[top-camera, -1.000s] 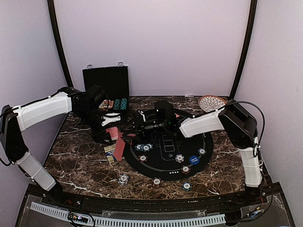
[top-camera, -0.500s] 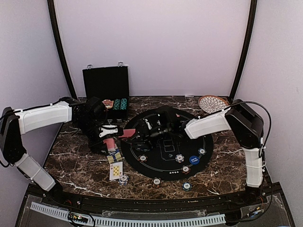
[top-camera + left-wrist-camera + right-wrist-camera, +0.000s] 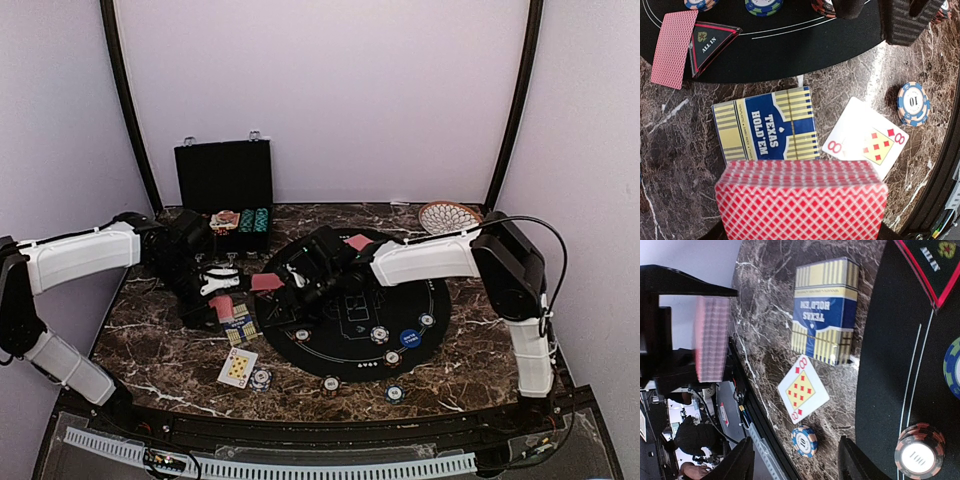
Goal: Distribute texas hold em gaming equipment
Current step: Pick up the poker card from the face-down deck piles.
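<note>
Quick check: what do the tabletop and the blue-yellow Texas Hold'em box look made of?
Tabletop: dark brown marble or marble-look laminate, polished; white veins and glare show. Texas Hold'em box: likely printed cardboard, slight sheen; crisp edges, flat printed panels.

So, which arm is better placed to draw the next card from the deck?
Probably the right. The left gripper is shut on the deck, so it is busy holding it. The right gripper is open and empty, and hovers close to the deck.

Black case, patterned plate, perhaps woven
</note>
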`<act>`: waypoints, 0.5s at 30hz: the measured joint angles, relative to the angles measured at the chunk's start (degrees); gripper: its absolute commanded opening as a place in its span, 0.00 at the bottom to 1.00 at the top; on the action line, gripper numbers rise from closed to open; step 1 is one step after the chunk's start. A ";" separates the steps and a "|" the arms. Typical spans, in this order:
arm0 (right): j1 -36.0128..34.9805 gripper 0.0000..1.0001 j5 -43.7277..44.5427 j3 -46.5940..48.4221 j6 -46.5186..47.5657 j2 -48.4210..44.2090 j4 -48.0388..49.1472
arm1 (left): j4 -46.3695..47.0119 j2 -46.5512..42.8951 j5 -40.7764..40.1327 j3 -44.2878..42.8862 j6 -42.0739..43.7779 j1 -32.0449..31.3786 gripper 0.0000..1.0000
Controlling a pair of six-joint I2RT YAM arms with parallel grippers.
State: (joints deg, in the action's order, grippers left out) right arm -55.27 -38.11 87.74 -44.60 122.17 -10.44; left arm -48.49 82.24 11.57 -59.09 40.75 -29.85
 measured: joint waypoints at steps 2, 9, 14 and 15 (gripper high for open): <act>-0.09 0.61 -0.48 -0.09 0.17 0.66 -0.59 | -0.02 -0.11 0.02 -0.07 -0.02 0.04 0.13; 0.55 0.71 -5.14 -3.91 -5.73 0.50 9.25 | -0.63 -0.07 1.66 -3.26 -0.22 0.04 0.13; 0.92 0.71 -8.09 -4.00 -13.60 0.50 20.02 | -1.40 1.36 3.45 -7.04 -0.81 -0.26 0.13; 0.94 0.71 -8.57 -4.04 -15.21 0.50 22.27 | -1.40 1.60 3.69 -7.54 -0.90 -0.42 0.13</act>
State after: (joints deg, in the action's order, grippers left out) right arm -54.33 -46.68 83.70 -59.81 122.67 11.84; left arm -49.89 83.83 15.27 -66.63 39.86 -30.26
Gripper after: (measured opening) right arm 0.714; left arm 0.677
